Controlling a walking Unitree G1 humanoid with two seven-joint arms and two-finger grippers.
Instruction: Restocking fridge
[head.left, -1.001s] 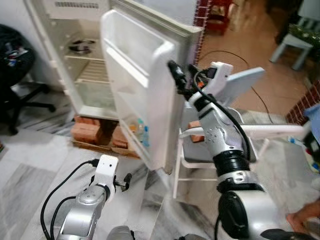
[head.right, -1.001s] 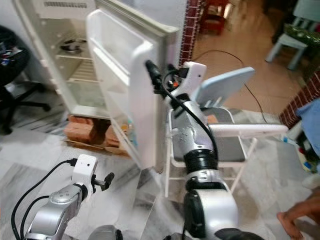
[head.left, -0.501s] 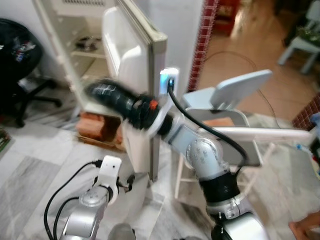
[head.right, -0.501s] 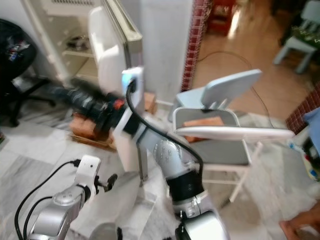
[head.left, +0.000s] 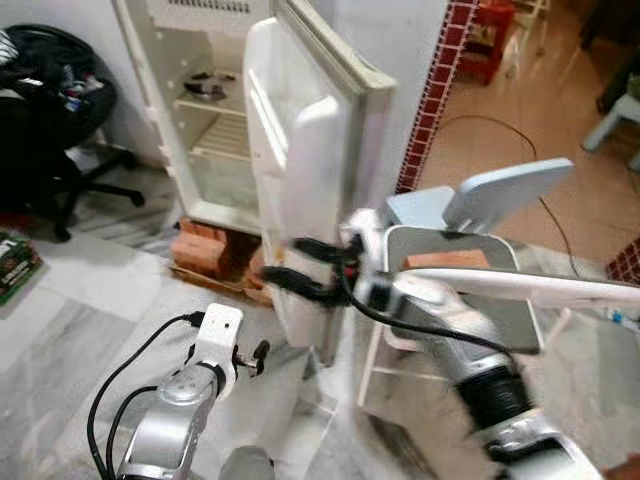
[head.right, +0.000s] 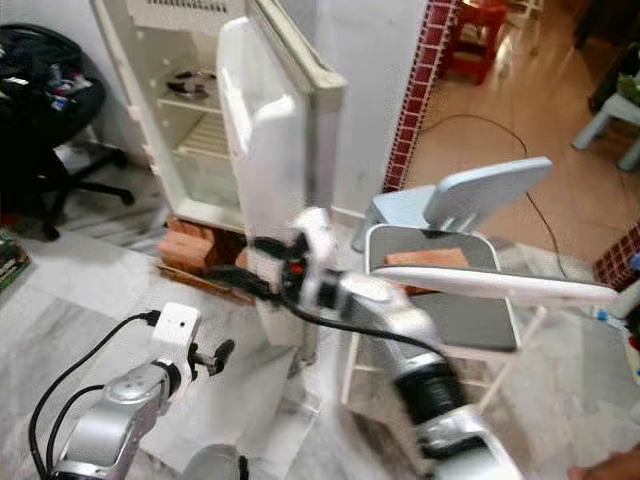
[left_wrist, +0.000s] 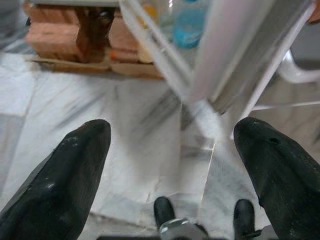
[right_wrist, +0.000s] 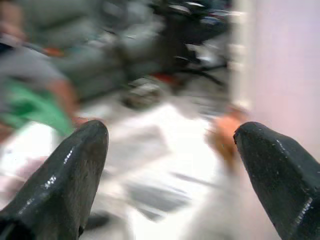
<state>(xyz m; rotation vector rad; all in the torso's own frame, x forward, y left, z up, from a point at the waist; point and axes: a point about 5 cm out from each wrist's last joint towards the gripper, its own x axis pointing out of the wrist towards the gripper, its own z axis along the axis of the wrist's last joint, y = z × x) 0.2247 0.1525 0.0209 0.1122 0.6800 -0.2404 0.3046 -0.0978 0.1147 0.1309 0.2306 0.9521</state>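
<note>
Straight ahead stands a small white fridge (head.left: 215, 120), its cabinet raised on red bricks (head.left: 205, 245) over the pale marble floor (head.left: 90, 310). Its door (head.left: 300, 200) hangs open, edge-on to the robot, and the inner door shelf low down holds a blue-capped bottle (left_wrist: 189, 27) beside something orange, too blurred to name. Inside the cabinet are white wire shelves, and a metal bowl (head.left: 208, 88) sits on the upper one. The right gripper (head.left: 290, 265) reaches across in front of the door's lower part, fingers spread apart and holding nothing. The left gripper (left_wrist: 170, 150) hangs low over the floor, fingers likewise parted and empty. A white folding chair (head.left: 470, 270) stands just right of the door, and a black office chair (head.left: 55, 130) sits left of the fridge.
</note>
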